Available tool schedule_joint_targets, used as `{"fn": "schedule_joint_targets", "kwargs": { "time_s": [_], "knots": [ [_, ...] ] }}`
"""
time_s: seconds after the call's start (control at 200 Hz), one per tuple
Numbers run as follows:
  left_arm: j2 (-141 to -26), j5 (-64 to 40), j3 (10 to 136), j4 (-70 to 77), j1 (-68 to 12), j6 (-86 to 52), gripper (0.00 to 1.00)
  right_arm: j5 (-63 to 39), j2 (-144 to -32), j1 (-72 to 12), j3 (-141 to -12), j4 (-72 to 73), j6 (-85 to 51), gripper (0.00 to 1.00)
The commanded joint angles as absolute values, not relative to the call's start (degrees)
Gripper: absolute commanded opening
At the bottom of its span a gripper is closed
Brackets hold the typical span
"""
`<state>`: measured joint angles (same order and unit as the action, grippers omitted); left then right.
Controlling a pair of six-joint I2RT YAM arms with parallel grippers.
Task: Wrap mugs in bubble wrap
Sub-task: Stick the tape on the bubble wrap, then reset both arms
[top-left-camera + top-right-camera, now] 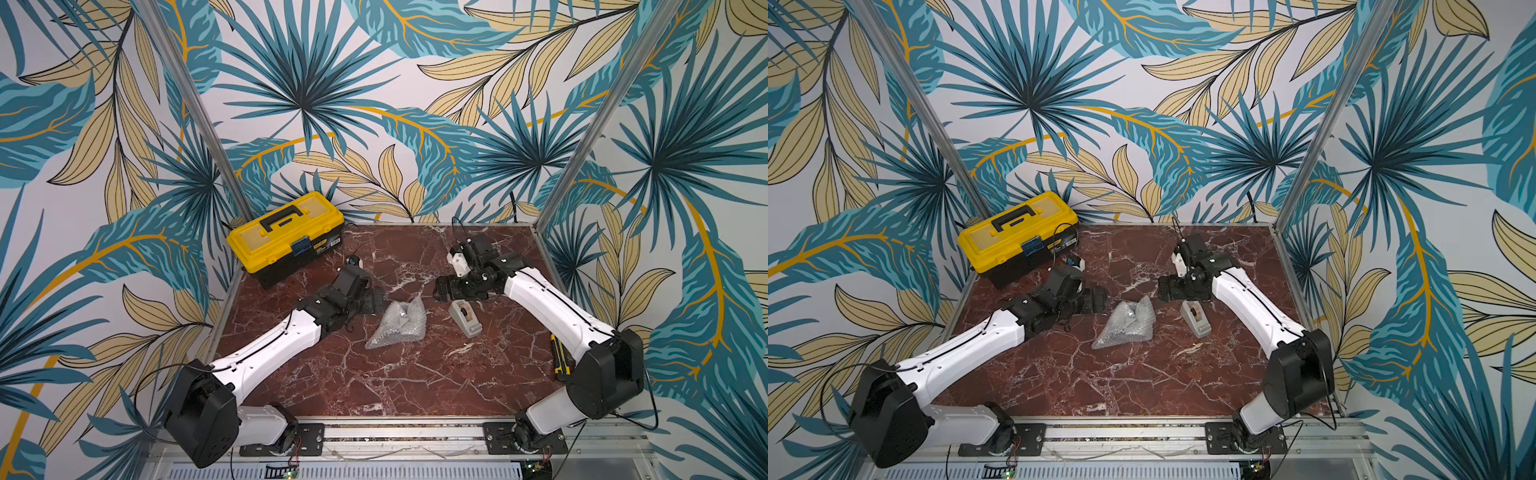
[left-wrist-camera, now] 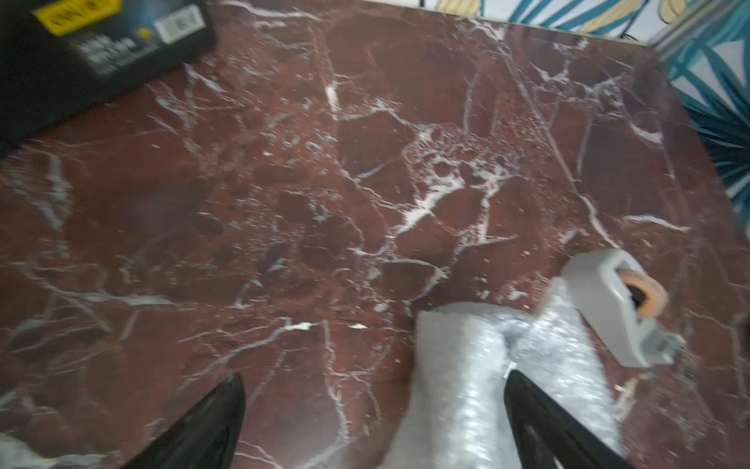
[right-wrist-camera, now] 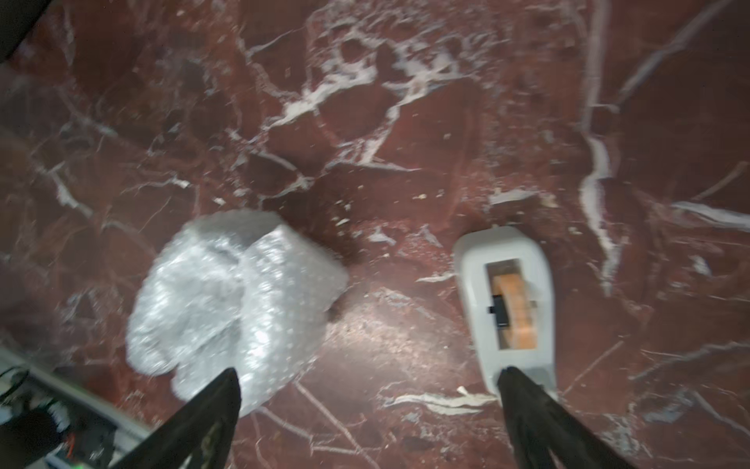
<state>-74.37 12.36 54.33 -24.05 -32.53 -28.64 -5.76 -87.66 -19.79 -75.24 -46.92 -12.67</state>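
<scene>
Starting at the near edge: a yellow-and-black tool [image 1: 559, 359] lies on the counter [image 1: 374, 386] at the near right, beside the right arm. At mid-counter sits the bubble wrap [image 1: 397, 324], crumpled into a closed bundle; the mug cannot be made out through it. Bundle's long axis is diagonal: the flat thin end points near-left, the bunched taller end points far-right, toward the gap between the hands. Grey tape dispenser [image 1: 465, 318] is just right of it, not touching, lengthwise roughly near-to-far. Beyond the bundle, left hand [image 2: 373, 377] has its fingers spread wide, gripping nothing. One fingertip [image 2: 515, 385] overlaps the wrap in the wrist view; contact unclear. Right hand [image 3: 369, 370] is also spread wide and empty, past the dispenser's far end. Yellow toolbox [image 1: 286, 232], lid shut, sits in the far left corner.
</scene>
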Motion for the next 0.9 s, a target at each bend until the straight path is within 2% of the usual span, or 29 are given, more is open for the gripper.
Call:
{"fn": "schedule_joint_targets", "kwargs": {
  "time_s": [0.0,0.19,0.345,0.501,0.701,0.891],
  "knots": [
    [-70.93,19.29,50.6,-20.39,-28.37,-20.82,1.0,1.73,-83.64,-16.35,-69.82,-39.24,-9.72,0.99],
    [-69.4,21.69,45.02,-11.16,-19.56,-11.27,1.0,14.49,-79.23,-8.71,-58.45,-24.71,-7.15,0.99],
    [-68.85,21.58,39.06,-1.02,-12.5,-8.22,1.0,16.91,-78.48,-4.33,-48.99,-7.63,-2.59,0.99],
    [-71.53,21.82,36.82,6.62,-8.26,-5.56,1.0,11.17,-80.7,0.55,-44.12,3.94,-5.18,0.99],
    [-74.42,18.68,31.7,19.61,-3.47,-4.53,0.98,9.61,-80.5,1.22,-32.37,26.41,-1.8,0.99],
    [-79.19,15.46,28.78,30.1,-2.99,-2.47,0.96,7.75,-82.86,1.34,-26.7,39.45,-1.37,0.99]
  ]
}}
